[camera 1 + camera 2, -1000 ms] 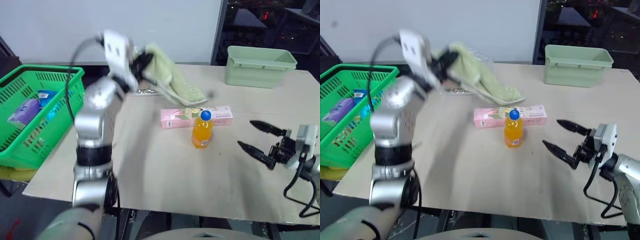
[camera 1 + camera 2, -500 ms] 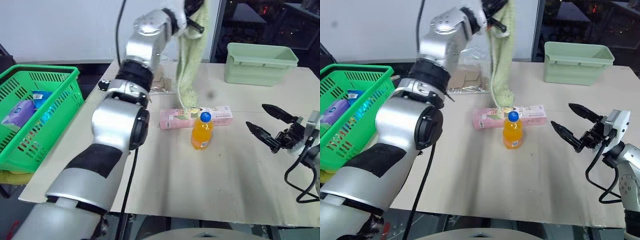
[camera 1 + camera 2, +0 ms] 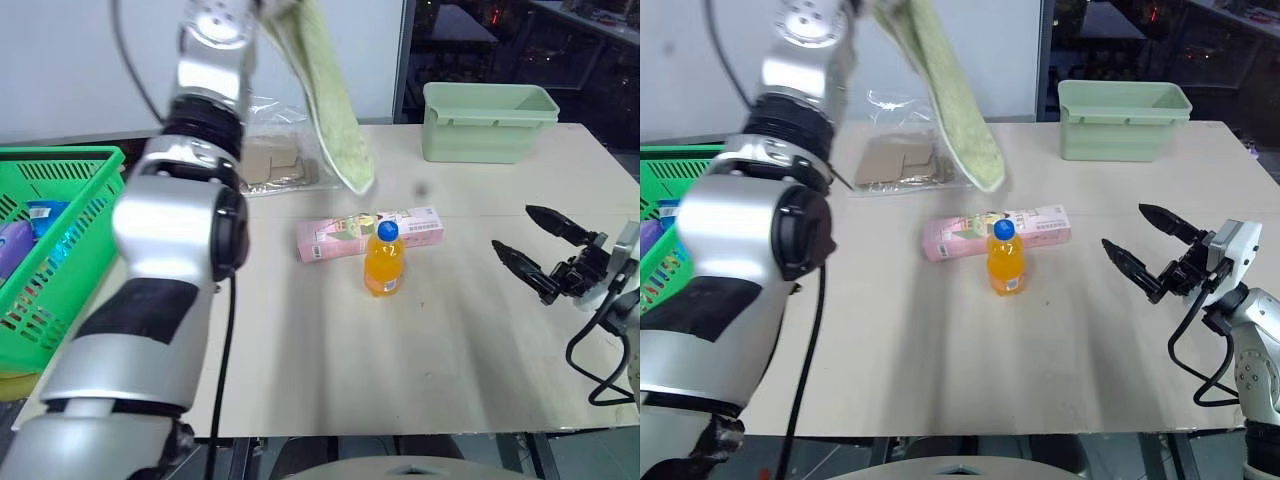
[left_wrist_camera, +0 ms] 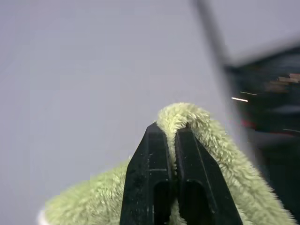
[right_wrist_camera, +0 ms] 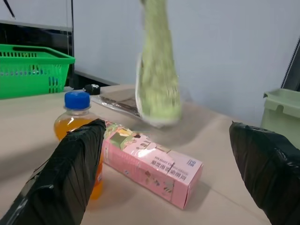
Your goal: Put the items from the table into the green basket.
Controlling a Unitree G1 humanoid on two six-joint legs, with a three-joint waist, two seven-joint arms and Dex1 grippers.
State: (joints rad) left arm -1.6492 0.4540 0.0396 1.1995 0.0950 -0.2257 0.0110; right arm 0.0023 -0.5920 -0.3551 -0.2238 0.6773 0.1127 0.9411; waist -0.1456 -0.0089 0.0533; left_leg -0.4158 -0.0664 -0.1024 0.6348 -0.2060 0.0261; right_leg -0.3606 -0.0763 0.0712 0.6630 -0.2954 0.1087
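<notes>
A light-green towel (image 3: pixel 330 110) hangs above the table (image 3: pixel 450 330), clenched in the left gripper (image 4: pixel 170 136). Beyond the orange-drink bottle (image 3: pixel 383 260), close to it, lies the pink carton (image 3: pixel 366 232). The right gripper (image 3: pixel 538 248) hovers released beside the bottle; the green basket (image 3: pixel 55 250) sits opposite.

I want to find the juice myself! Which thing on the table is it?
Look at the middle of the beige table. There a long pink carton lies flat, and the small orange-drink bottle stands right in front of it. It is the only upright thing there, with a blue cap.
</notes>
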